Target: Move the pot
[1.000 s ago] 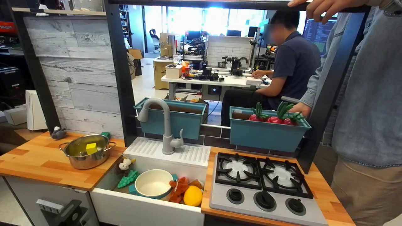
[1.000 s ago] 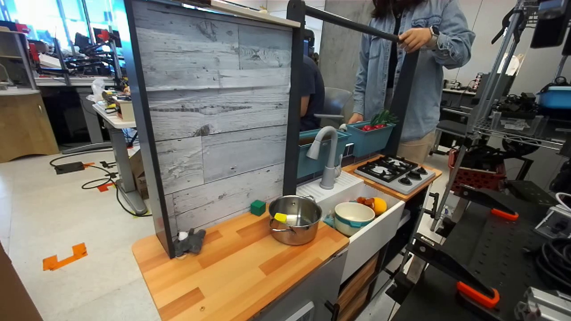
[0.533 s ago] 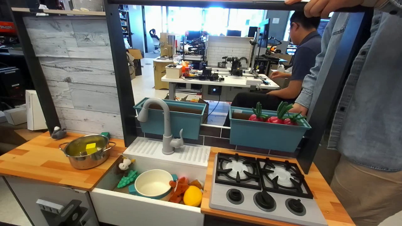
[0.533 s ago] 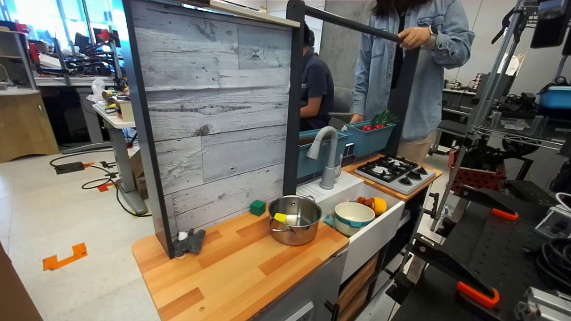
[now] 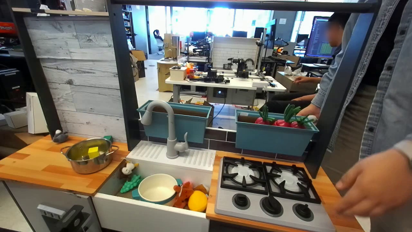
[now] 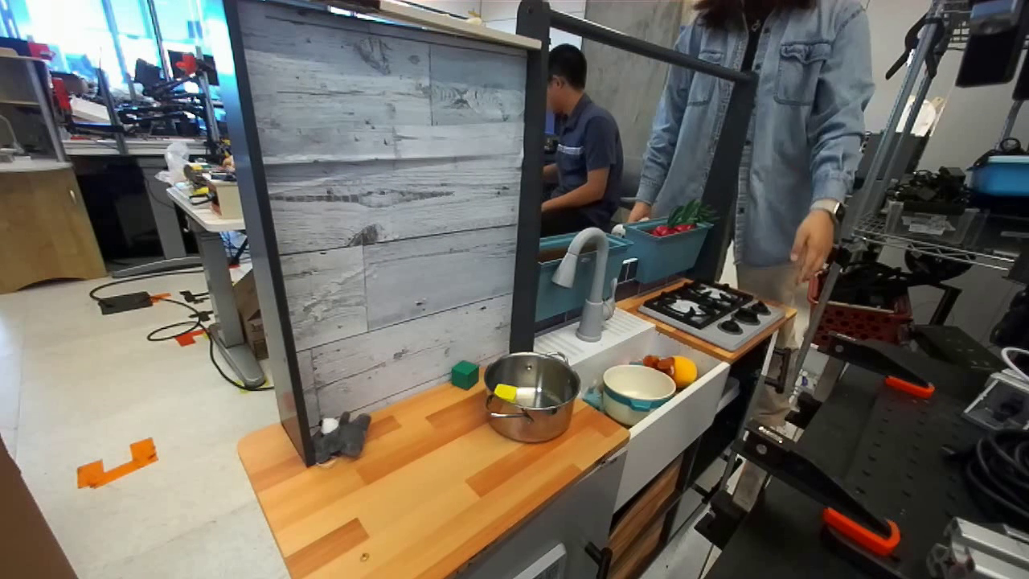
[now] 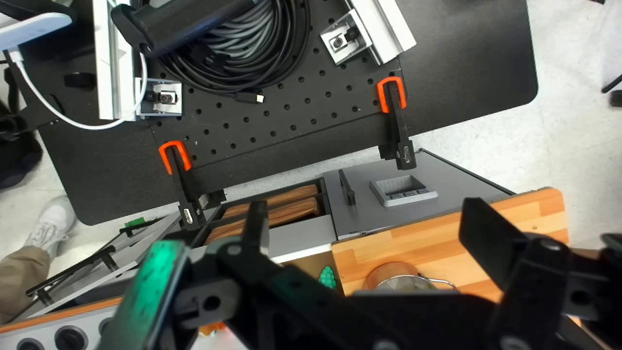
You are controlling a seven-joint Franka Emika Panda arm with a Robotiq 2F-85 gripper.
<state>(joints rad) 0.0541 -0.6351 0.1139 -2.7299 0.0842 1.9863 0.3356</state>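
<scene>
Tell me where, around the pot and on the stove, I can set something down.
Bare: the wooden counter between the gray plush toy, the pot and the front edge; also both burners, behind the knobs. Crowded: the strip where the green block sits near the pot, and the sink, which holds a cream bowl, orange plush and green grapes.

I see a round, shiny silver metal pot [image 5: 90, 165], two-handled, sitting upright, lower left in an exterior view.

No text legible; writing on monitor [image 5: 319, 36] too small.
</scene>
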